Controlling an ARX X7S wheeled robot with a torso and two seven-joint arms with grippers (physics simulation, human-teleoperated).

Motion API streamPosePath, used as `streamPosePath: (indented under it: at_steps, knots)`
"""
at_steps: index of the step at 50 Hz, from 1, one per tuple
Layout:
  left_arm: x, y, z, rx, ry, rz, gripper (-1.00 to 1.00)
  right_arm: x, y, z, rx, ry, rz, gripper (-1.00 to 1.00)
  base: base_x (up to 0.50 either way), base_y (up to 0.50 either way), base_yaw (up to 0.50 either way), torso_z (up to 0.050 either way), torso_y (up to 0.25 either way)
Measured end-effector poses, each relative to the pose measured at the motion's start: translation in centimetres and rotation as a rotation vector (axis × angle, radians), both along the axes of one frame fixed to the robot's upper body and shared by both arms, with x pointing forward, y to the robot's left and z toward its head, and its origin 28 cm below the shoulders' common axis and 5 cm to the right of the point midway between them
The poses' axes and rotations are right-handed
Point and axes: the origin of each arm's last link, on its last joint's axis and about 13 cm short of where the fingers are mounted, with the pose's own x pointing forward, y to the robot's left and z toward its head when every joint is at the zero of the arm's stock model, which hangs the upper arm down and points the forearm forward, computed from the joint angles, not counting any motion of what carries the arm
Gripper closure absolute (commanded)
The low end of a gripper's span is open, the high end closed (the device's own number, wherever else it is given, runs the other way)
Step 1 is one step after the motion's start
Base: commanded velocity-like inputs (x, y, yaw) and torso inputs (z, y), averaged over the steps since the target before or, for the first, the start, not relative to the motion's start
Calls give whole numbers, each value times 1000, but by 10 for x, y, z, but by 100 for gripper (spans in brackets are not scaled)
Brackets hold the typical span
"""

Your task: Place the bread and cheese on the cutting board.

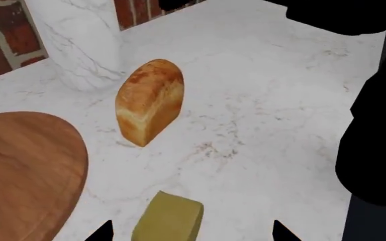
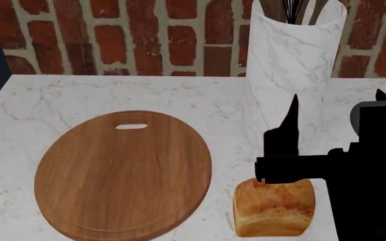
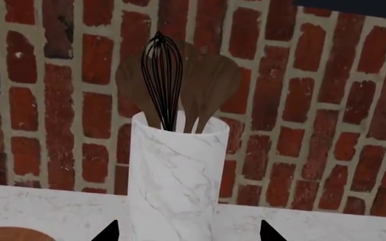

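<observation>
Bread [image 2: 273,208] stands on the white marble counter [image 2: 99,93], just beside the cutting board [image 2: 122,173] and in front of a tall marble utensil holder [image 2: 290,75]. Cheese [image 1: 168,217] lies on the counter near the loaf, apart from it and close to the board's rim; in the head view it is not visible. The board lies flat and bare, its slot handle toward the brick wall [image 2: 112,35]. The holder carries a black whisk [image 3: 161,75] and wooden utensils [image 3: 210,88]. The left hand [image 1: 191,232] hovers above the cheese, fingertips spread, pinching nothing. The right hand [image 3: 187,232], likewise spread, faces the holder. A dark arm overlaps the loaf's top in the head view; which arm cannot be told.
</observation>
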Motion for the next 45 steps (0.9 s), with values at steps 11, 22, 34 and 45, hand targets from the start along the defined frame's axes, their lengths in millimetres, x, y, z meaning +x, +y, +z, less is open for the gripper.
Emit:
streamPosePath:
  at_steps: [11, 22, 34, 45]
  knots:
    - [4, 2, -15, 50, 21, 29, -100, -1, -1, -4, 1, 9, 3, -100, 0, 0, 0, 0, 0]
    - [11, 1, -28, 76, 45, 48, -100, -2, -1, -8, 1, 16, 5, -100, 0, 0, 0, 0, 0]
    - [23, -3, -41, 97, 79, 42, -100, -3, -2, -13, 0, 24, 7, -100, 0, 0, 0, 0, 0]
    - [34, -6, -49, 116, 101, 47, -100, -3, -3, -17, 0, 30, 10, -100, 0, 0, 0, 0, 0]
